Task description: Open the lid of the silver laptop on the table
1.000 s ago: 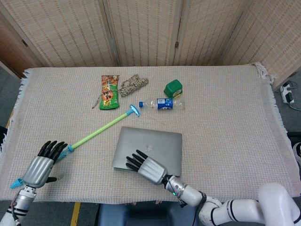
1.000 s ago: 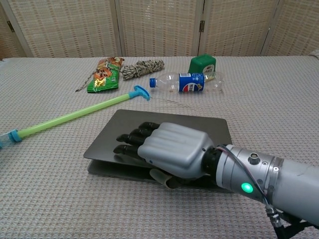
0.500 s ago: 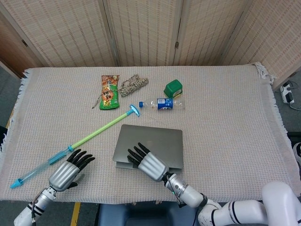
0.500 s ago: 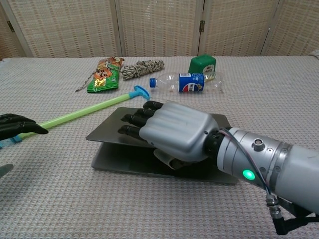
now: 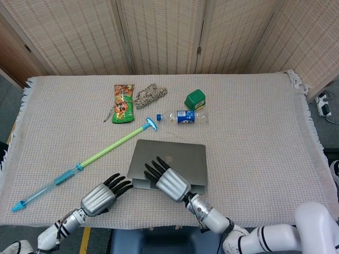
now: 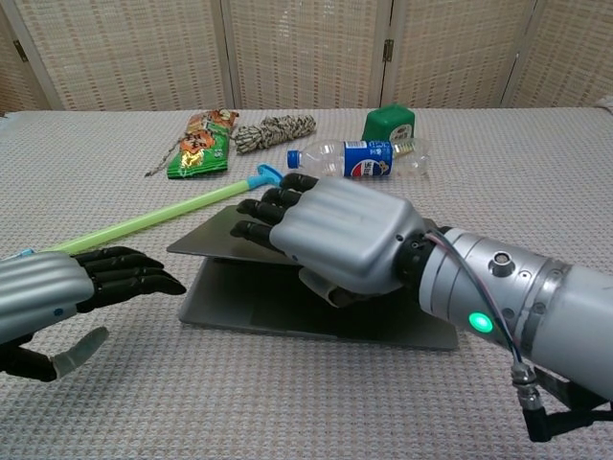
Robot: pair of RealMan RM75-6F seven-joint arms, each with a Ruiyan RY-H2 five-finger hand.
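The silver laptop (image 5: 183,155) lies at the table's near middle. Its lid (image 6: 213,241) is raised a little at the front, over the base (image 6: 278,309). My right hand (image 5: 168,181) grips the lid's front edge, with fingers on top and the thumb beneath, and shows large in the chest view (image 6: 337,236). My left hand (image 5: 104,194) hovers just left of the laptop with its fingers (image 6: 129,274) stretched toward the base. It holds nothing.
A green and blue stick (image 5: 104,154) runs diagonally left of the laptop. Behind the laptop lie a plastic bottle (image 5: 183,117), a green container (image 5: 195,99), a snack bag (image 5: 123,103) and a coil of rope (image 5: 150,95). The table's front edge is close below both hands.
The right hand has lifted the lid's front edge, opening a gap over the base. The left hand has moved right from the stick's end to beside the laptop.
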